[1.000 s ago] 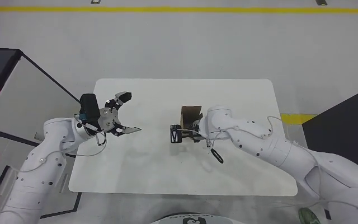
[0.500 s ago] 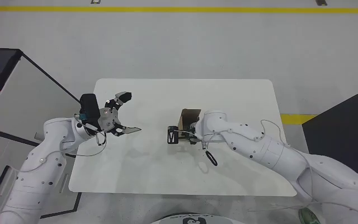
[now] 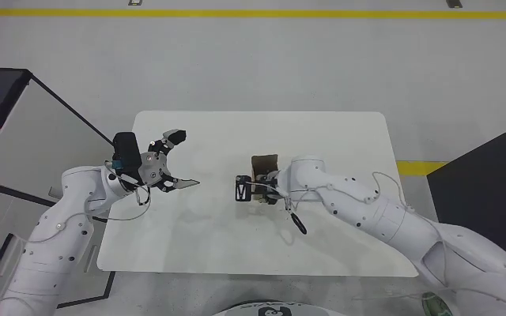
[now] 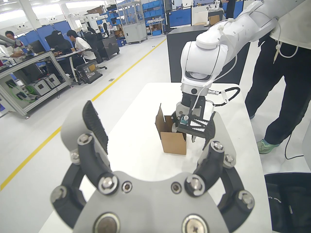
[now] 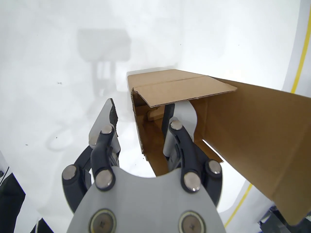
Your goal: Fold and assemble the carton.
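Observation:
A small brown carton (image 3: 265, 162) stands upright near the middle of the white table (image 3: 340, 134), its top flaps open. From the left wrist view, the carton (image 4: 173, 143) has one flap standing up. My right gripper (image 3: 265, 188) comes down on it from above and is open. In the right wrist view, the right gripper (image 5: 139, 112) straddles a carton (image 5: 218, 112) wall, one finger inside and one outside. My left gripper (image 3: 188, 159) hovers open and empty over the table's left part. In its own view, the left gripper (image 4: 150, 110) faces the carton from some distance.
A black cable loop (image 3: 296, 221) hangs from the right arm just above the table. A dark cabinet (image 3: 474, 182) stands off the table's right end. Bare table surface lies between the two grippers.
The right gripper and the carton have shifted slightly to the left across the table. The left arm has not moved.

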Robot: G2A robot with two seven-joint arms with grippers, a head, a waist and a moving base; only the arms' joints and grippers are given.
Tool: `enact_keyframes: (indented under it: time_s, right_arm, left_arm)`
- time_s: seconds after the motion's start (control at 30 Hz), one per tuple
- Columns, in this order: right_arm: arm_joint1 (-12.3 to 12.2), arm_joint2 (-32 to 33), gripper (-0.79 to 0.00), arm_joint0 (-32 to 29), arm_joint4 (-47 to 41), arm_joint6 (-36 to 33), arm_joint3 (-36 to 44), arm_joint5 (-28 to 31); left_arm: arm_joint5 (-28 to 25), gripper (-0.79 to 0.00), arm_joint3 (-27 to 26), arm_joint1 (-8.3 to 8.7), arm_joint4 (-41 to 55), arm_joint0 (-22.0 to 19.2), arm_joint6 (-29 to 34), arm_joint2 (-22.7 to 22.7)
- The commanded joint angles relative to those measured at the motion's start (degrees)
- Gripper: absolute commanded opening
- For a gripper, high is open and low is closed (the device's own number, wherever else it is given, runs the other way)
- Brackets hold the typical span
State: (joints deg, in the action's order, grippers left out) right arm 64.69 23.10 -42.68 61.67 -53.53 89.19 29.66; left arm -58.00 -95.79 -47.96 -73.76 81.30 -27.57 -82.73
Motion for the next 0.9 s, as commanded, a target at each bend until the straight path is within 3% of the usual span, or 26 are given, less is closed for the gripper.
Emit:
enact_keyframes:
  time_s: [0.0,0.07,0.1,0.13,0.47,0.87]
  right_arm:
    - [-1.2,2.3,-0.228,-1.5,-0.2,0.9,2.0,0.1]
    - [-2.6,4.9,-0.197,-3.4,0.0,1.7,4.3,0.1]
    - [-3.3,6.5,-0.099,-4.5,-0.2,2.6,5.6,0.2]
    - [-4.1,8.0,-0.074,-5.8,-0.1,3.3,6.7,0.4]
    - [-10.7,25.3,0.000,-20.2,-4.0,16.1,15.8,4.7]
    - [-10.9,25.9,0.000,-20.8,-4.4,16.8,16.0,4.7]
  left_arm:
    - [0.0,0.000,0.0,0.00,0.0,0.0,0.0,0.0]
    - [0.0,0.000,0.0,0.00,0.0,0.0,0.0,0.0]
    - [0.0,0.000,0.0,0.00,0.0,0.0,0.0,0.0]
    - [0.0,0.000,0.0,0.00,0.0,0.0,0.0,0.0]
    - [0.0,0.000,0.0,0.00,0.0,0.0,0.0,0.0]
    - [0.0,0.000,0.0,0.00,0.0,0.0,0.0,0.0]
